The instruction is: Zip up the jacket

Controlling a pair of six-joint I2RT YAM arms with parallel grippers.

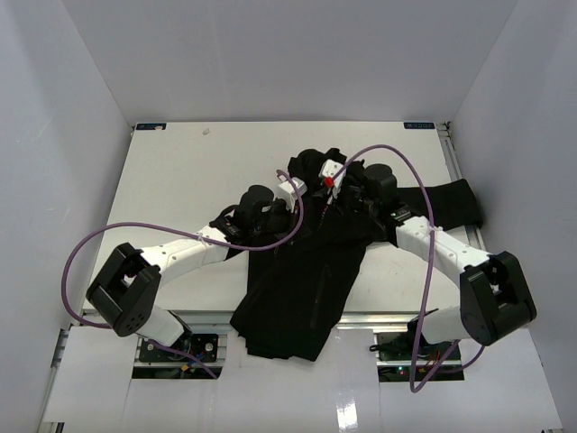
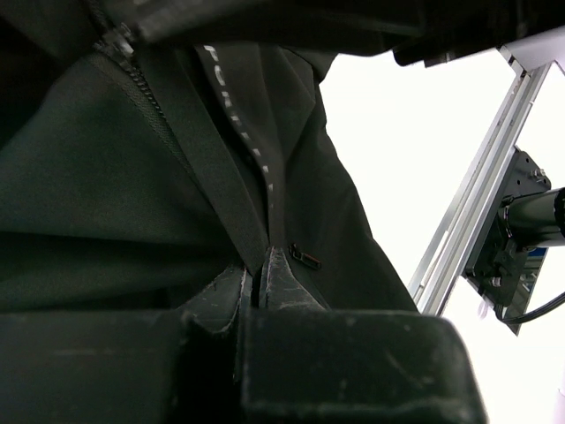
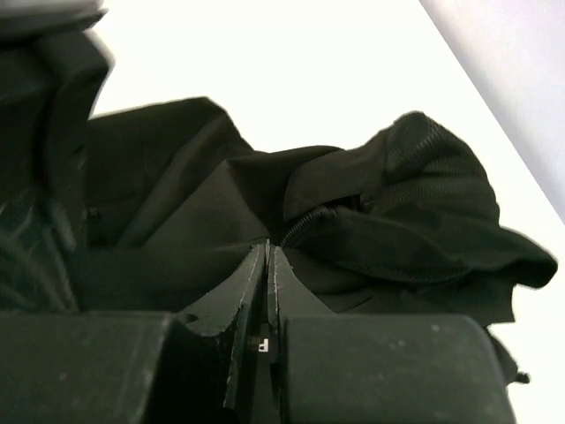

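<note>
The black jacket (image 1: 297,280) lies bunched across the middle of the table, and its lower part hangs over the near edge. My left gripper (image 1: 302,194) is shut on the jacket's front edge. In the left wrist view the fingertips (image 2: 281,276) pinch the dark strip beside the zipper teeth (image 2: 132,71). My right gripper (image 1: 335,191) is close to it, on the jacket's upper part. In the right wrist view it (image 3: 267,249) is shut on a thin flat zipper pull where the zipper teeth (image 3: 305,223) end. The jacket fills much of both wrist views (image 2: 106,177) (image 3: 415,203).
One sleeve (image 1: 451,203) stretches toward the table's right edge. The white table (image 1: 198,171) is walled on three sides. The aluminium frame rail (image 2: 477,203) and an arm base mount (image 2: 516,230) sit at the near edge. Purple cables (image 1: 90,244) loop off both arms.
</note>
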